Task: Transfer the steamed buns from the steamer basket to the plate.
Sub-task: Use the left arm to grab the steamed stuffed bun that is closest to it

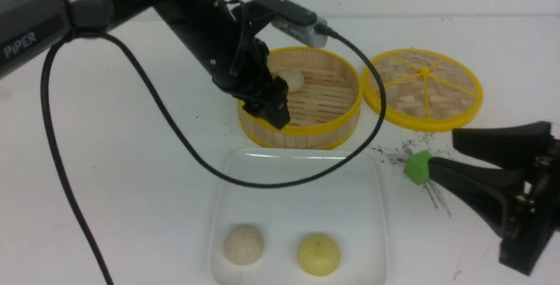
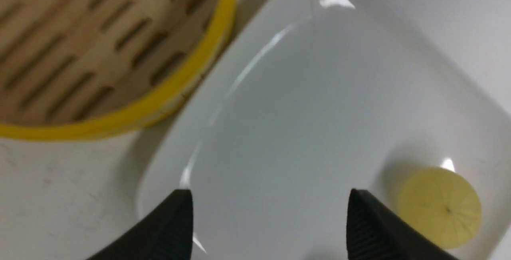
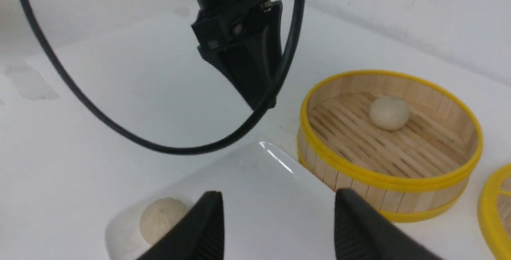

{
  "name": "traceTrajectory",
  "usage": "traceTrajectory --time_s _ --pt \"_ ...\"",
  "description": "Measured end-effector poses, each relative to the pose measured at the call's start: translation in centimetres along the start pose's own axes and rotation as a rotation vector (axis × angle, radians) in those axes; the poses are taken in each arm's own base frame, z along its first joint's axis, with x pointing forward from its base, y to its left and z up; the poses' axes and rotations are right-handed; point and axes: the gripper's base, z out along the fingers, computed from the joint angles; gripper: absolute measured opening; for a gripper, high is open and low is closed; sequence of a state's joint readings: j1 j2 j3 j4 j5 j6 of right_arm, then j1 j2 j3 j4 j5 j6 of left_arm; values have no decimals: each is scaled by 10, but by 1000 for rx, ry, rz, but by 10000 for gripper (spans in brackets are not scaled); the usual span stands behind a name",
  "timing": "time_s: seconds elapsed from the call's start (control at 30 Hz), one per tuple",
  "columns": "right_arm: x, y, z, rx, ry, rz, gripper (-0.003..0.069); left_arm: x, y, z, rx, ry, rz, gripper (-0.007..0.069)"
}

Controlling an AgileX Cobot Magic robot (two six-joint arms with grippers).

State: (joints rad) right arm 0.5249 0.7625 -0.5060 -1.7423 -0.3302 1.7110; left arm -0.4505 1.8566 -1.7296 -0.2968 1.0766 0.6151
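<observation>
The steamer basket (image 1: 332, 123) holds one off-white steamed bun (image 1: 292, 79) near its far wall. In front of it, the white plate (image 1: 297, 188) carries a beige bun (image 1: 243, 244) and a pale yellow bun (image 1: 319, 254) along its near edge. My left gripper (image 1: 275, 116) hangs above the basket's near-left rim, open and empty. Its wrist view shows spread fingers (image 2: 175, 220) over the plate (image 2: 319, 92), with the yellow bun (image 2: 439, 206) beside one finger. My right gripper (image 1: 442, 149) stands open at the right, with nothing between its fingers (image 3: 359, 220).
The flat woven lid (image 1: 422, 88) with yellow spokes lies right of the basket. A green cube (image 1: 418, 167) sits at the tip of the right gripper's lower finger. The left arm's black cable (image 1: 280, 184) loops over the plate's far edge.
</observation>
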Motion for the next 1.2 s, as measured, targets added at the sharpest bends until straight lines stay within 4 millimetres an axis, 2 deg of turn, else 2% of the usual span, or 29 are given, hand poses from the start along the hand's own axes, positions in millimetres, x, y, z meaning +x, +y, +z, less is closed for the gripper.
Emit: traceTrajectory --time_s 0.1,0.3,0.43,0.57,0.8,0.93,1.2 --pt "3 4 -10 -2 -28 -6 384 -11 8 -7 -90 -84 36 514" --pt "27 15 -26 -54 -27 12 384 -26 26 -13 -309 -232 117 514" --pt "39 18 -35 -55 -37 35 384 -34 35 -9 -392 -323 138 514" --pt "43 20 -39 -53 -50 35 384 -37 41 4 -414 -353 134 514" --pt "44 21 -40 -62 -48 38 384 -27 51 54 -361 -274 54 514" --pt "50 22 -39 -74 -30 44 384 -23 56 73 -365 -246 65 517" --pt "52 24 -39 -93 -23 45 384 -19 61 92 -384 -240 84 517"
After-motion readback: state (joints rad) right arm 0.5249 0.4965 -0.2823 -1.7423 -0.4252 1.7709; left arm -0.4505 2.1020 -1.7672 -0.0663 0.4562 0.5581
